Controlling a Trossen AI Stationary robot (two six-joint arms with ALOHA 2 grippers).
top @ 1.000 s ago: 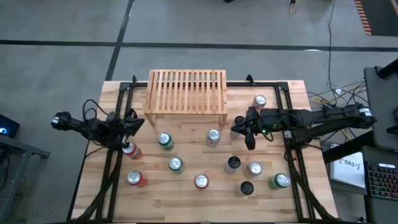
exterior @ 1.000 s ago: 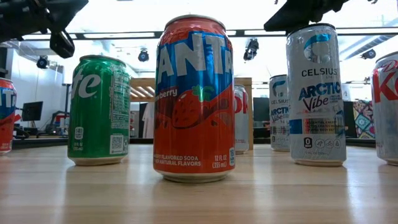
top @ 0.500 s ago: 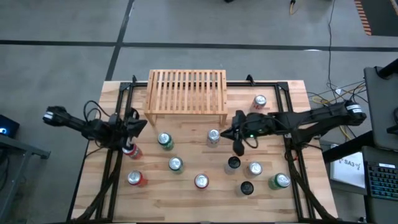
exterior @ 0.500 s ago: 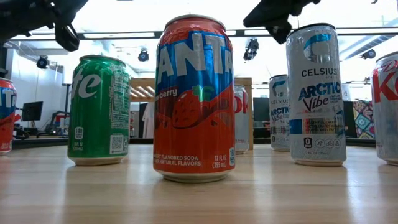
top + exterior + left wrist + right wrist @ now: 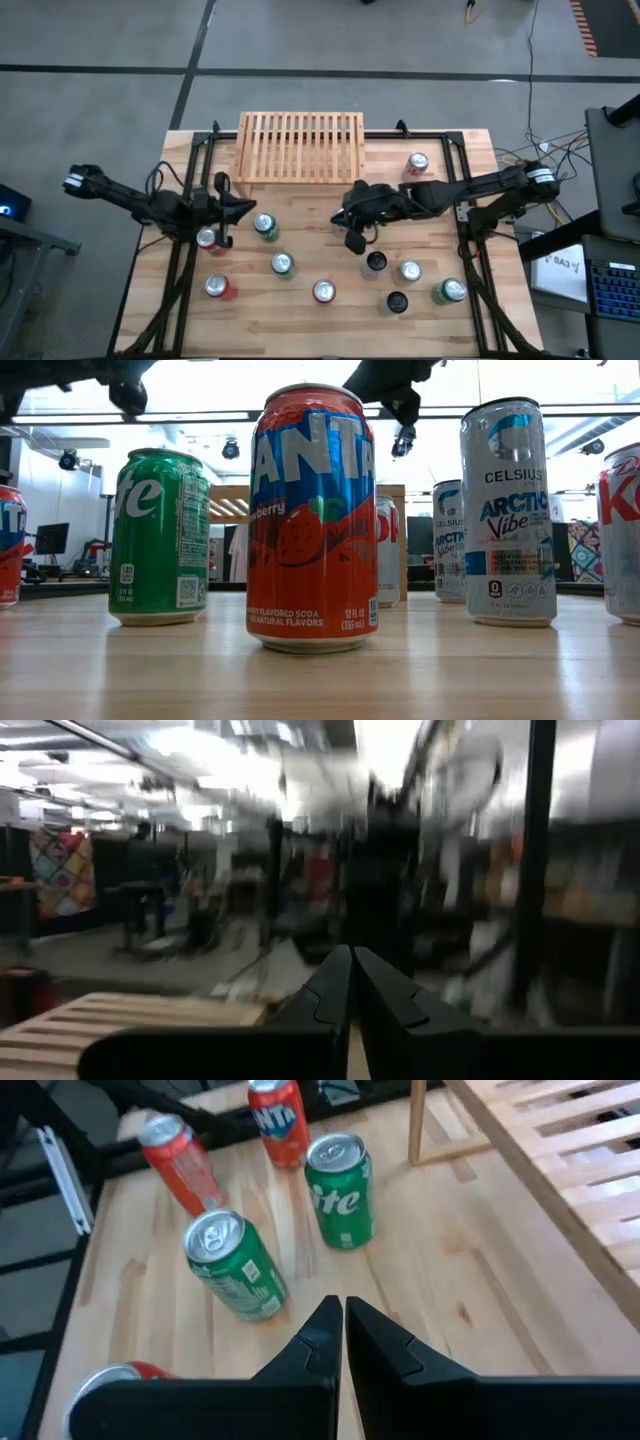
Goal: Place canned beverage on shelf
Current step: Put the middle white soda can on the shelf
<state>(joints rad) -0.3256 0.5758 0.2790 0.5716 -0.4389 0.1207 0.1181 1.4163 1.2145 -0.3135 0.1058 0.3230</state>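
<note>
Above the plank bench point(image 5: 300, 310), the right claw point(image 5: 355, 240), pinched together and empty, hangs over loose cans; the slatted light-wood shelf point(image 5: 300, 148) holds none. Low view: descending shut could topple one. Left claw point(image 5: 350, 982) is together too.

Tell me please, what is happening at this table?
Two robot arms work over a table with many cans and a wooden shelf. No can is on the shelf yet. The right gripper is shut and empty, reaching toward the middle in front of the shelf. The left gripper is also shut and empty, above a red can on the left.
</note>
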